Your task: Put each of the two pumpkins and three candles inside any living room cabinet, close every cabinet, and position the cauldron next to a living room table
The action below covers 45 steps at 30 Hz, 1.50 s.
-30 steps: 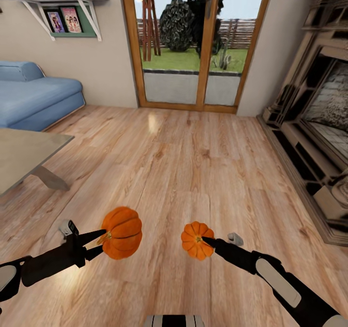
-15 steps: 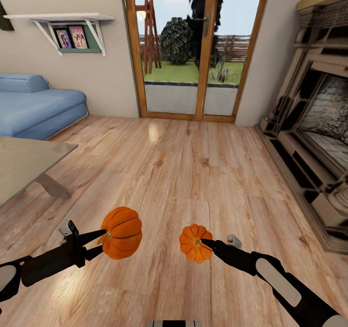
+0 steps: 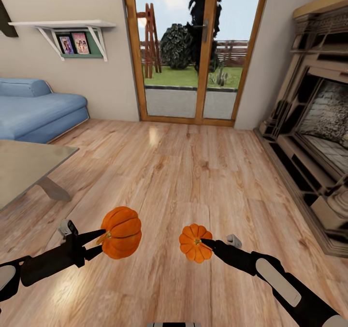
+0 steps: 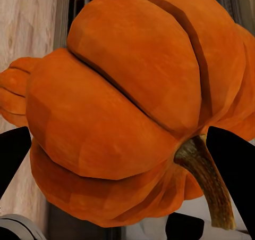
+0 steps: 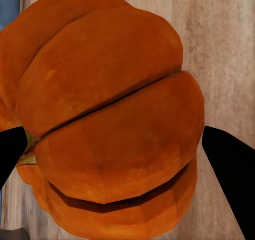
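Head view: two pumpkins carried low over the wooden floor (image 3: 193,172), one per arm, presumably so both reach a cabinet in a single trip. Left gripper (image 3: 99,242) clamped on the larger pumpkin (image 3: 122,233), stem beside a dark finger in the left wrist view. Right gripper (image 3: 205,244) pinching the smaller pumpkin (image 3: 195,242) at its stem end. Held apart, not touching. Grey table (image 3: 24,165) left, fireplace (image 3: 319,124) right, glass door (image 3: 193,51) ahead.

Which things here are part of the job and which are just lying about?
Job: left pumpkin in left gripper; right pumpkin in right gripper; table.

Just about: sofa, shelf with pictures, glass doors, fireplace, floor.
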Motion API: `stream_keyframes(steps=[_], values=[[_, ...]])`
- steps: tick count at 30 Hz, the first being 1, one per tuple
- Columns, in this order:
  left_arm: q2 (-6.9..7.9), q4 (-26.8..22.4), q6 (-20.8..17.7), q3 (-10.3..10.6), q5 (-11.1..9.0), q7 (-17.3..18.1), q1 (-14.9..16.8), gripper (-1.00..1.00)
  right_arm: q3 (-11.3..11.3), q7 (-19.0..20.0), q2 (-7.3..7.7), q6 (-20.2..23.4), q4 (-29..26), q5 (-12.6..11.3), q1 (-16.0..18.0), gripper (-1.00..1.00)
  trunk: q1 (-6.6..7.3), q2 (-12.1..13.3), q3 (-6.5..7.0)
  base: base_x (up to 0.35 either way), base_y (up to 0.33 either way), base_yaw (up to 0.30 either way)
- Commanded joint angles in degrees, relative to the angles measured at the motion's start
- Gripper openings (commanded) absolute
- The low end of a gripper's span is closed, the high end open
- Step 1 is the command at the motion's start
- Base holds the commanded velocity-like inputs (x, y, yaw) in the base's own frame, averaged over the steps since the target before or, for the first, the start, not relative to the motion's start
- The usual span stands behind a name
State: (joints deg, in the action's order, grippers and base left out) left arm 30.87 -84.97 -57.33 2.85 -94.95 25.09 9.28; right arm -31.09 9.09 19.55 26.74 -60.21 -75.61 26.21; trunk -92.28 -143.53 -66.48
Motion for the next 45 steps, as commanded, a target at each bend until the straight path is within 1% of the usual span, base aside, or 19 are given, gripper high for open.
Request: stream_keyframes(steps=[1,23,45], values=[[0.05,0.0,-0.1,0.1,0.2,0.4,0.0,-1.0,-0.1,0.1,0.05,0.1,0.0,-0.2,0.1,-1.0,0.04,0.0,0.09,0.0,0.0,0.0],[0.15,0.1,-0.1,0.0,0.1,0.4,0.0,-1.0,-0.1,0.0,0.05,0.0,0.1,-0.1,0.1,-1.0,0.6,0.3,2.89,0.0,0.0,0.0],[0.13,0.1,-0.1,-0.1,0.1,0.4,0.0,-1.0,-0.1,-0.1,0.05,-0.1,0.2,-0.1,0.0,-1.0,5.44,9.1,4.76,0.0,0.0,0.0]])
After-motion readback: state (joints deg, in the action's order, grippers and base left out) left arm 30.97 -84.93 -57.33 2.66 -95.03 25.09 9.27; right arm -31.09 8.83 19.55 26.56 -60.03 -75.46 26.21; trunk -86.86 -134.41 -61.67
